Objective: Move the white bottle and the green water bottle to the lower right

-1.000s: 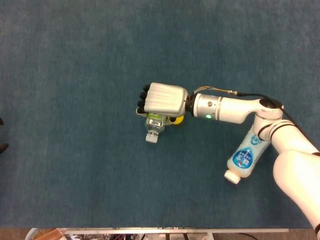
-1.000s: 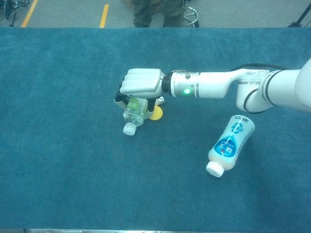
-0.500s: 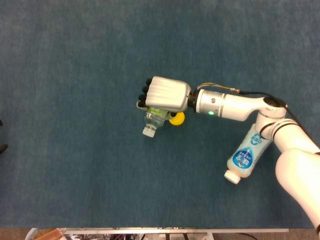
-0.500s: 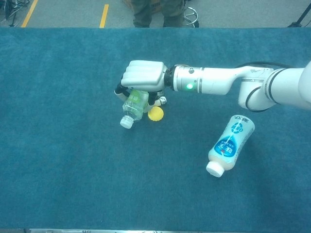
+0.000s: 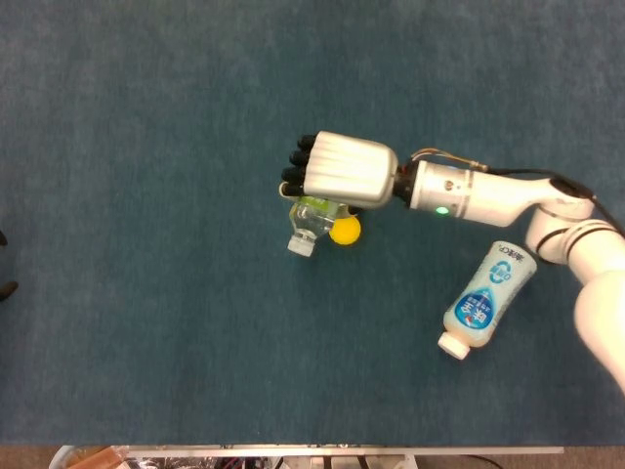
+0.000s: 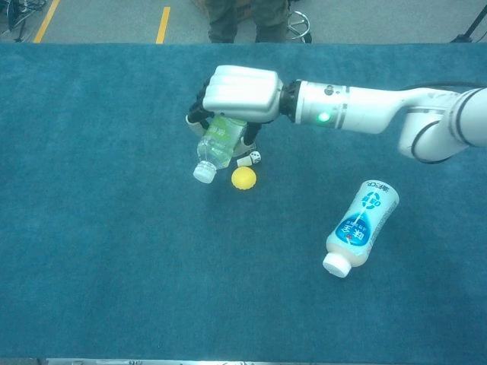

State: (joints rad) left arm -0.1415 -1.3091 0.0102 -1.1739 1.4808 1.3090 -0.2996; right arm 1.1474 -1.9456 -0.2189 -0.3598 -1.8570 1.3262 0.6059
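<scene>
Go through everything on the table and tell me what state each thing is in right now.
Green water bottle: held off the table, tilted, cap end down.
Right hand: grips the green water bottle.
White bottle: lying on its side on the table, capped.
Yellow ball: resting on the table.
Small dice: resting on the table beside the ball.
Left hand: fingertips just in view at the left edge.

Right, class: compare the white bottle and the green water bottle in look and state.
The white bottle is opaque with a blue label; the green water bottle is clear with a green label. The white bottle lies flat on the table, touched by nothing; the green one is gripped by the right robot hand, tilted cap-down. Both have white caps.
</scene>
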